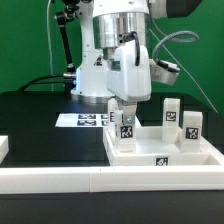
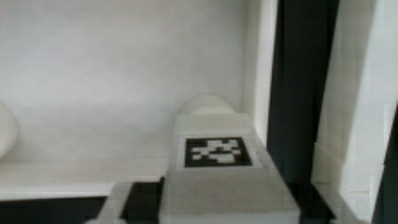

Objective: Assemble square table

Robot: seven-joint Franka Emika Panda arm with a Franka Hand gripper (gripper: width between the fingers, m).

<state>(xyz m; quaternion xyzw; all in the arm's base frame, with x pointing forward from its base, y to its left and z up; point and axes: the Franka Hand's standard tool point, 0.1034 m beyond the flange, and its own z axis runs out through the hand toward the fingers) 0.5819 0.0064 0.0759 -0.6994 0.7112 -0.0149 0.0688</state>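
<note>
- Nearest, lower centre of the exterior view: the border bar (image 1: 60, 181) lies along the table edge.
- Behind it, lower right: the square slab (image 1: 185, 155), two legs (image 1: 171, 114) upright at its right side.
- Centre: the gripper (image 1: 126, 112) clamps a third leg (image 1: 127, 128) directly below it, over the slab.
- Judged: partway, a fourth leg just behind the held one.
</note>
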